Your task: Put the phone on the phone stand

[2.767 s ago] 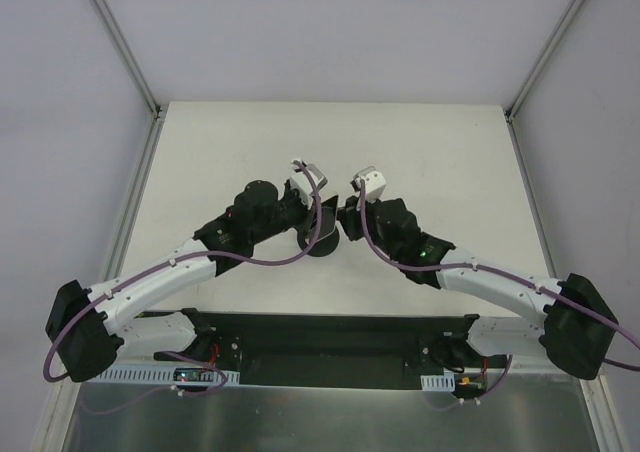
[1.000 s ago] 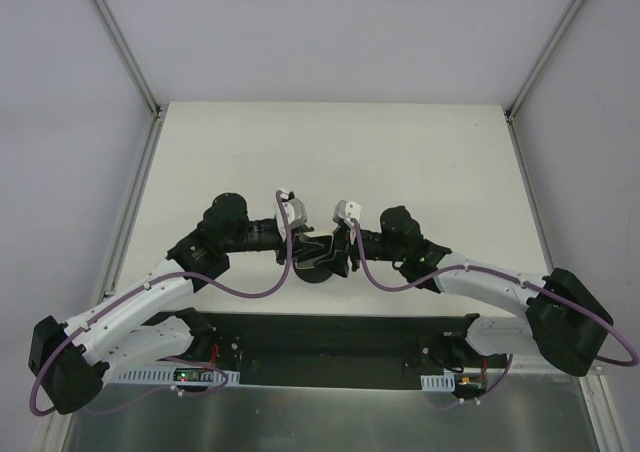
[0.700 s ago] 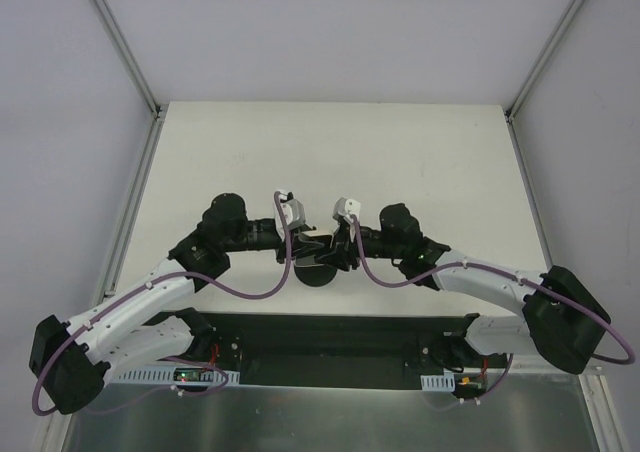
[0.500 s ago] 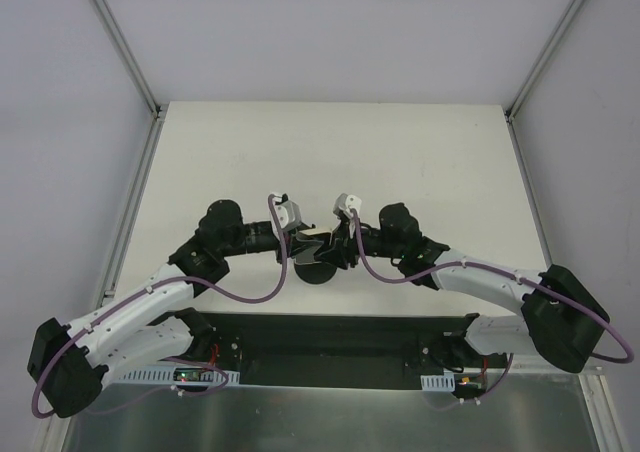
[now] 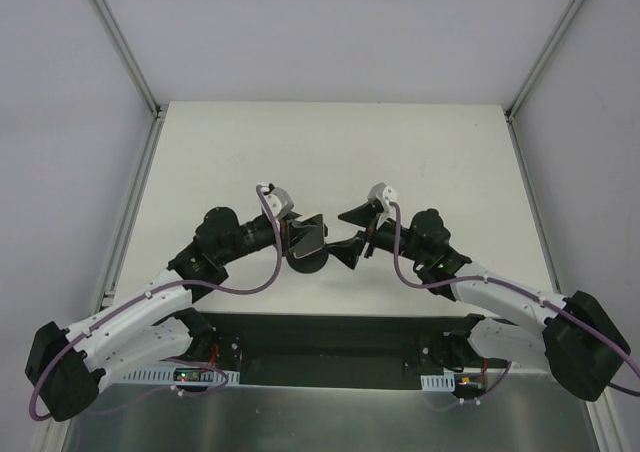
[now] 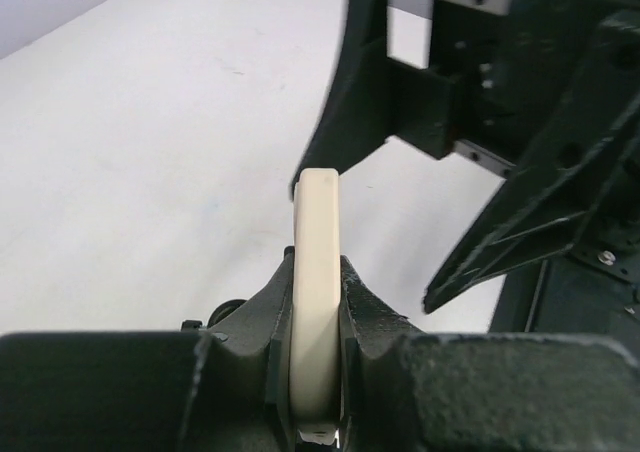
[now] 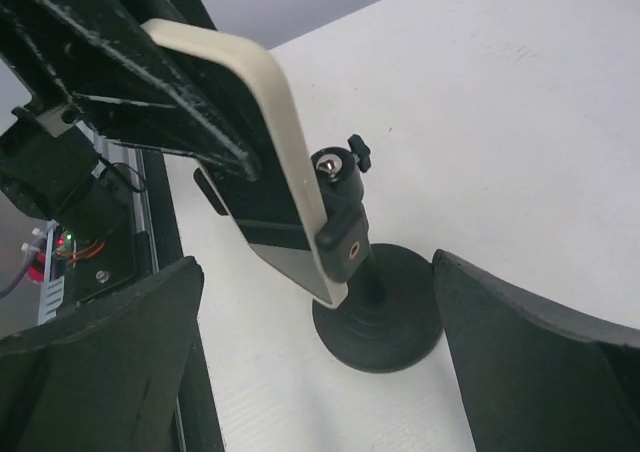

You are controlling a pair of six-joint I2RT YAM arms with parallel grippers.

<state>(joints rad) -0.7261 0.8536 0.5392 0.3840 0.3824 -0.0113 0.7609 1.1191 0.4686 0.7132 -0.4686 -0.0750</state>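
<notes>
The left pincer [image 6: 317, 290] is pressed tight on the phone [image 6: 317, 222], one finger on each flat side. It holds the phone on its edge, up off the table [image 5: 330, 142]. From the left wrist you only see the pale thin side of the phone.

Just past it is the phone stand [image 7: 378, 317]. Its round black foot sits flat on the table. The phone leans over the stand, and its low end is right by the little clamp at the top. They look like they touch, and the phone sits in the clamp already.

On the other side of the stand is the right pincer [image 5: 352, 234]. Its two fingers are spread wide and hold nothing. They point at the stand and the phone.

Past all that, the white table goes on to the far wall.

I think the step now is setting the phone into the stand. Next, the left pincer's fingers should let go slowly, so the phone does not tip. The right pincer may need to keep the stand from sliding.
</notes>
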